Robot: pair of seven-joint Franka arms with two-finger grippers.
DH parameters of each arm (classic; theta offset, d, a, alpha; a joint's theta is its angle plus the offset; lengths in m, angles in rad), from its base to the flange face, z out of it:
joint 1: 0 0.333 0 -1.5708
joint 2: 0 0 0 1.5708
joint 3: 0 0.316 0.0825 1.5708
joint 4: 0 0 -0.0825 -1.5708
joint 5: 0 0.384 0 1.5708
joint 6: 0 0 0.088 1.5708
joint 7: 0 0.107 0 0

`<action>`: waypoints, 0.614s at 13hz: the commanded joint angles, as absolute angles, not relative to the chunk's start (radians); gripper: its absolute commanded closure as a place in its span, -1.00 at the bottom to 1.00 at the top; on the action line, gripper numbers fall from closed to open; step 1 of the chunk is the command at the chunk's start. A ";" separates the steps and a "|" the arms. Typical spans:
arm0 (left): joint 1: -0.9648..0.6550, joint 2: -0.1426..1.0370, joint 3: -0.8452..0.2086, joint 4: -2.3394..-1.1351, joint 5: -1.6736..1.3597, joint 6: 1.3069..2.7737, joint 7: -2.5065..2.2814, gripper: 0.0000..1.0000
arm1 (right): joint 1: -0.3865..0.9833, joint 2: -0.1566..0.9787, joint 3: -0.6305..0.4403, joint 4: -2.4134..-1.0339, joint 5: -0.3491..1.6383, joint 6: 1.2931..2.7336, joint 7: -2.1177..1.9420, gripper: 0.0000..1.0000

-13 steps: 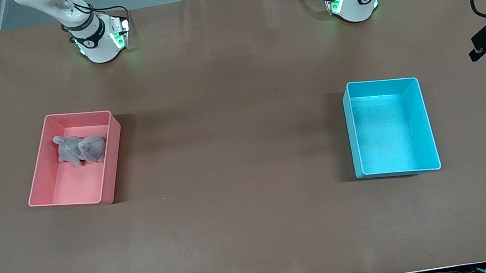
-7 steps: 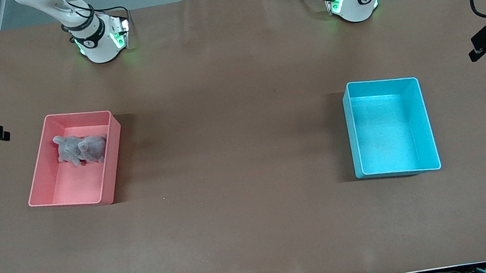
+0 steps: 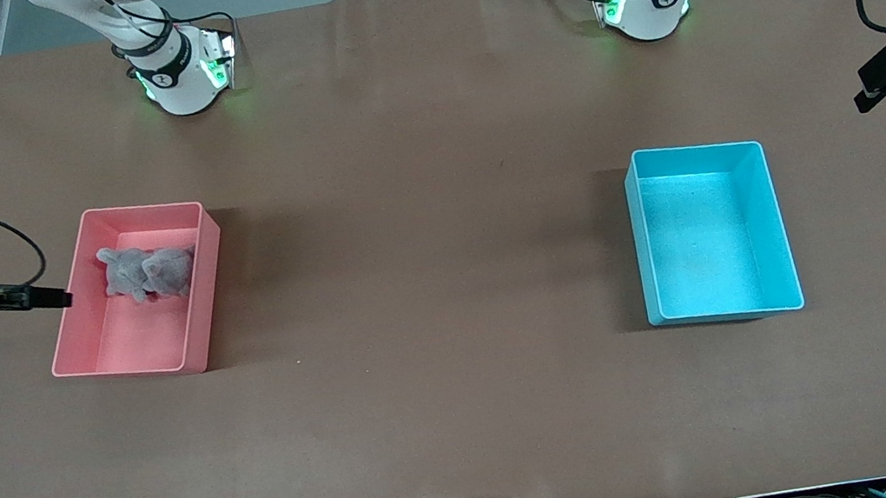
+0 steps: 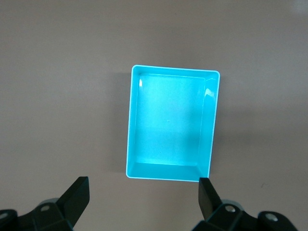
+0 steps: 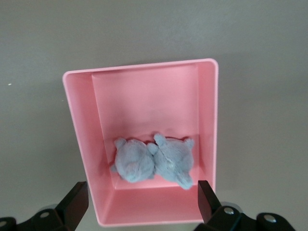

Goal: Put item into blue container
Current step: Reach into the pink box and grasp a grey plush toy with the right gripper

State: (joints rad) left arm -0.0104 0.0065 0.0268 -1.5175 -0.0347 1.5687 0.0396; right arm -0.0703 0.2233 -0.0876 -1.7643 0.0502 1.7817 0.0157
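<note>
Since half a second ago the right arm has swung farther into the front view at the right arm's end of the table, its dark wrist piece now reaching almost to the outer wall of the pink bin (image 3: 136,291); nothing on the table has shifted. Its right gripper (image 5: 139,204) hangs over that bin with the fingers (image 5: 73,203) spread wide and nothing between them. Inside lies the grey plush toy (image 3: 146,271) — a soft two-lobed lump with small ears — resting on the floor of the bin in the end nearer the robot bases, close against the end wall and touching neither long wall that can be told for certain. The half of the pink bin nearer the front camera is bare floor. Toward the left arm's end of the table stands the blue container (image 3: 765,227), upright, its rim whole and its floor bare — the toy is not in it. The left gripper (image 4: 142,202) hangs over the table just off one short edge of the container, fingers (image 4: 77,198) spread apart and holding nothing; this arm waits. Between the two bins runs a broad stretch of bare brown table (image 3: 431,286), the bins well apart, each with open cloth on all four sides and standing well in from the table's edges.
</note>
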 commanded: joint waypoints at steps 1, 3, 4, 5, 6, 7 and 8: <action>-0.009 0.006 0.026 -1.511 -0.037 1.566 0.046 -1.00 | -0.083 0.181 -0.078 -1.911 0.086 1.870 0.075 -1.00; -0.009 0.008 0.026 -1.511 -0.037 1.566 0.049 -1.00 | -0.081 0.175 -0.077 -2.012 0.094 1.971 0.094 -1.00; -0.009 0.006 0.026 -1.511 -0.037 1.566 0.051 -1.00 | -0.077 0.169 -0.077 -2.067 0.097 2.033 0.097 -1.00; -0.009 0.006 0.026 -1.511 -0.037 1.566 0.051 -1.00 | -0.072 0.166 -0.075 -2.121 0.098 2.090 0.104 -1.00; -0.011 0.006 0.026 -1.511 -0.037 1.566 0.051 -1.00 | -0.061 0.158 -0.074 -2.161 0.097 2.132 0.141 -1.00; -0.009 0.006 0.026 -1.511 -0.038 1.566 0.051 -1.00 | -0.043 0.155 -0.072 -2.189 0.097 2.158 0.167 -1.00; -0.009 0.006 0.026 -1.511 -0.038 1.566 0.051 -1.00 | -0.034 0.153 -0.074 -2.209 0.097 2.172 0.190 -1.00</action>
